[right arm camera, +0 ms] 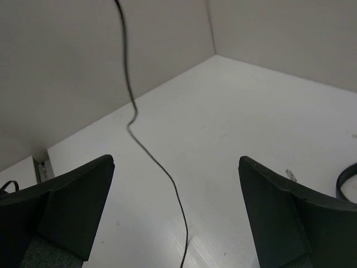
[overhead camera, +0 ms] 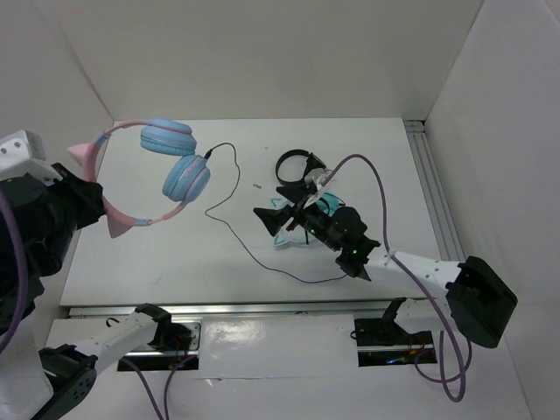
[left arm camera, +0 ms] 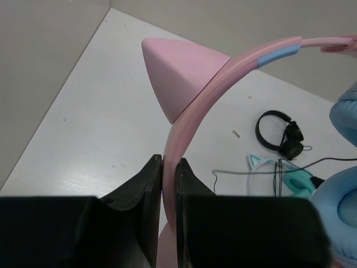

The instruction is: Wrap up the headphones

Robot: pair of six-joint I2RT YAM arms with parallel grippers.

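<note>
pink headphones held up, cord still loose

the headphones (overhead camera: 179,175) are up in the air on the left side, over the white table (overhead camera: 175,254). the left gripper (left arm camera: 169,167) is pinched tight on the pink band, just under one cat ear (left arm camera: 178,78). the blue cups hang out to the side. the thin dark cord (right arm camera: 159,166) drops from a cup and lies in loose bends across the table, toward the right arm.

the right gripper (overhead camera: 273,226) is wide open and holds nothing. in its own camera the cord runs between its two fingers, not touching them.

i think the wrap has not started; this looks like the step of catching the cord. next, the right gripper should go down and close on the cord, then wind it round the band.

a teal pair (overhead camera: 328,206) and a black pair (overhead camera: 293,164) lie near the right arm.
</note>
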